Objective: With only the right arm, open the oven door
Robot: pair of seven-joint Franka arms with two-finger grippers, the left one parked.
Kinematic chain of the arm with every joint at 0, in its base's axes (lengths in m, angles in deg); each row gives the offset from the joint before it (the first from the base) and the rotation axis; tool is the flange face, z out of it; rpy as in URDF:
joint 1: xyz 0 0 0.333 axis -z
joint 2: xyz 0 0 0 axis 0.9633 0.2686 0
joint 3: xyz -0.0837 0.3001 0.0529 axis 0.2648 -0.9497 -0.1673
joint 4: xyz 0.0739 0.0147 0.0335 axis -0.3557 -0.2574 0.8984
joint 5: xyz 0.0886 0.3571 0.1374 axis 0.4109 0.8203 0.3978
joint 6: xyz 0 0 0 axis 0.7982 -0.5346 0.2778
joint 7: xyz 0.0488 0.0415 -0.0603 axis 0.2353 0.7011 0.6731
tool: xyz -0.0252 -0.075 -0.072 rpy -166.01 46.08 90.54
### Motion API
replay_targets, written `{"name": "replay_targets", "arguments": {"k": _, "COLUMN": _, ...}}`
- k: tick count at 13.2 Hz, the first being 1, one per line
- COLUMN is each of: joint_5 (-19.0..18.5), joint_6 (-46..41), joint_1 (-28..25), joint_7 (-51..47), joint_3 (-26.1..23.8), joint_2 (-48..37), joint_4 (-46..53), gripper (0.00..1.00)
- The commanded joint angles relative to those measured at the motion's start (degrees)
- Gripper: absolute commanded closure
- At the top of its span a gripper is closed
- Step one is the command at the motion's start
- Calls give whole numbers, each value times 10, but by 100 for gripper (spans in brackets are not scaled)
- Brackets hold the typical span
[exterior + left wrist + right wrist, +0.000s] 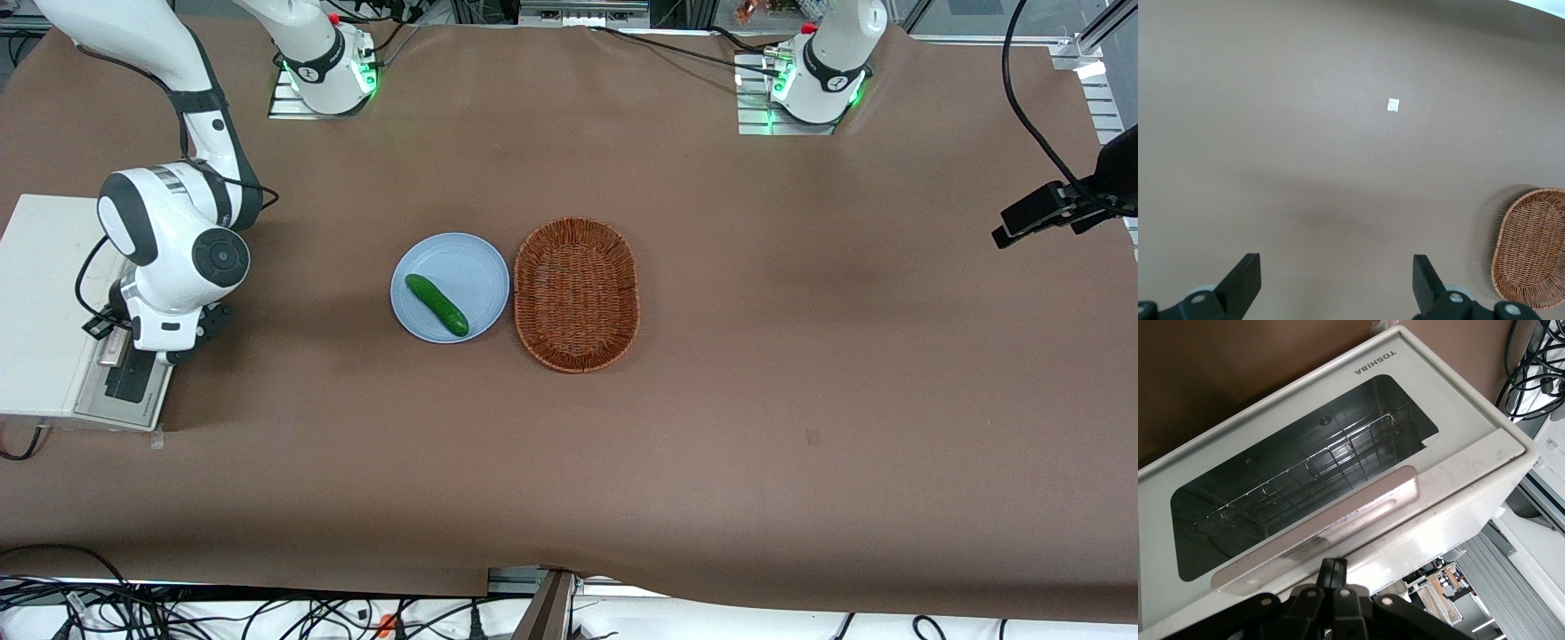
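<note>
A: The oven door (1305, 473) sits at the working arm's end of the table, its bar handle (1318, 527) running lengthwise along the door's upper edge.

B: And the gripper (1333, 577) on the right arm (173, 249) hovers just above that handle, fingers pressed together, holding nothing.

A: So the handle lies directly below the fingertips; I'd say a hook-and-pull comes next.
</note>
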Motion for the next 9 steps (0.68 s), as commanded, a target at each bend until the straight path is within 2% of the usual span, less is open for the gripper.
{"name": "replay_targets", "arguments": {"k": 1, "joint_5": 0, "joint_6": 9, "joint_1": 3, "joint_7": -5, "joint_3": -2, "joint_2": -6, "joint_4": -14, "gripper": 100}}
{"name": "replay_targets", "arguments": {"k": 3, "joint_5": 2, "joint_6": 10, "joint_1": 2, "joint_7": -13, "joint_3": -3, "joint_2": 0, "joint_4": -13, "gripper": 100}}
{"name": "replay_targets", "arguments": {"k": 7, "joint_5": 34, "joint_6": 8, "joint_1": -5, "joint_7": -19, "joint_3": -5, "joint_2": 14, "joint_4": -3, "gripper": 100}}
{"name": "replay_targets", "arguments": {"k": 9, "joint_5": 38, "joint_6": 8, "joint_1": -9, "joint_7": -29, "joint_3": -7, "joint_2": 19, "joint_4": -2, "gripper": 100}}
